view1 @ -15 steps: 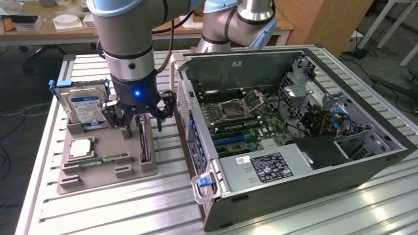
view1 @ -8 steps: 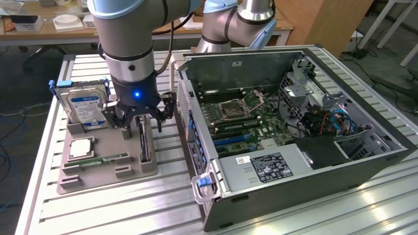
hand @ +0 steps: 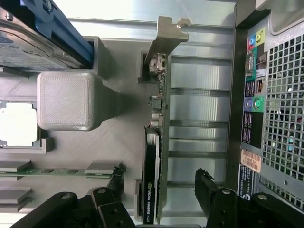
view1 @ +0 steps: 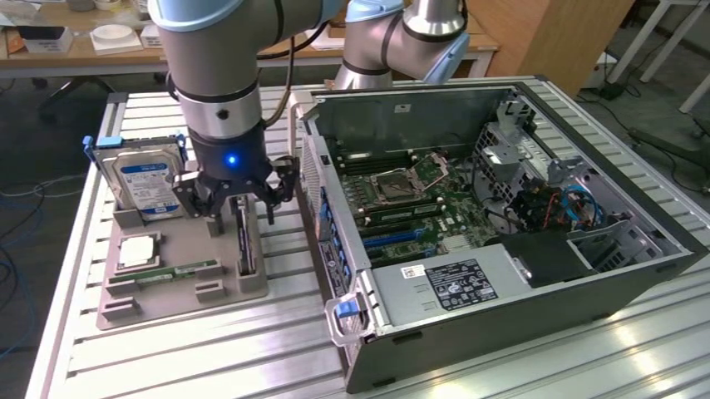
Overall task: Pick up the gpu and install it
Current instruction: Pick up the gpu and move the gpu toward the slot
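The gpu is a thin black card standing on edge in a slot of the grey holder, on the exterior view's left of the computer case. My gripper hangs just above it, open. In the wrist view the gpu runs between my two black fingertips, and its pale metal bracket sits at the far end. The card lies closer to one finger than to the other. My gripper straddles it without clamping it.
The holder also carries a silver hard drive with a blue label, a processor chip and a green memory stick. The open computer case lies close beside the holder, motherboard exposed. Its rear port panel is near my fingers.
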Available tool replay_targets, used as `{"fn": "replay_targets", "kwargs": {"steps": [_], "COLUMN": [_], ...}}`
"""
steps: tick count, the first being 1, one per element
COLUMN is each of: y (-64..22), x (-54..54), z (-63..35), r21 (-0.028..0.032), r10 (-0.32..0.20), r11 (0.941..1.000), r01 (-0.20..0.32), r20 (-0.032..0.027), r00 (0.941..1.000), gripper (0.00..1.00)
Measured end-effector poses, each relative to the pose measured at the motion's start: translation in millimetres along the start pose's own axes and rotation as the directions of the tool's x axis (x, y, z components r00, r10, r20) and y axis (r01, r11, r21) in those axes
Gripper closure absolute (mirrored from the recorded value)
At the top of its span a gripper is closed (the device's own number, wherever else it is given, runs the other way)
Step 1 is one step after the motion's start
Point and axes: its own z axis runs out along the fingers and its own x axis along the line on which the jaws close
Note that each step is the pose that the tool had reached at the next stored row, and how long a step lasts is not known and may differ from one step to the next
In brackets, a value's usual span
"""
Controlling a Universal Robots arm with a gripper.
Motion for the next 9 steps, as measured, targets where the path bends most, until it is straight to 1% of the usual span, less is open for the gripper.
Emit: {"fn": "replay_targets", "kwargs": {"steps": [9], "y": [-0.1], "x": [1.5], "z": [3.3], "r21": [0.0001], "r10": [0.005], "r11": [1.0000], "r01": [-0.005], "r20": [0.0002], "r00": [1.0000], "gripper": [0.29]}}
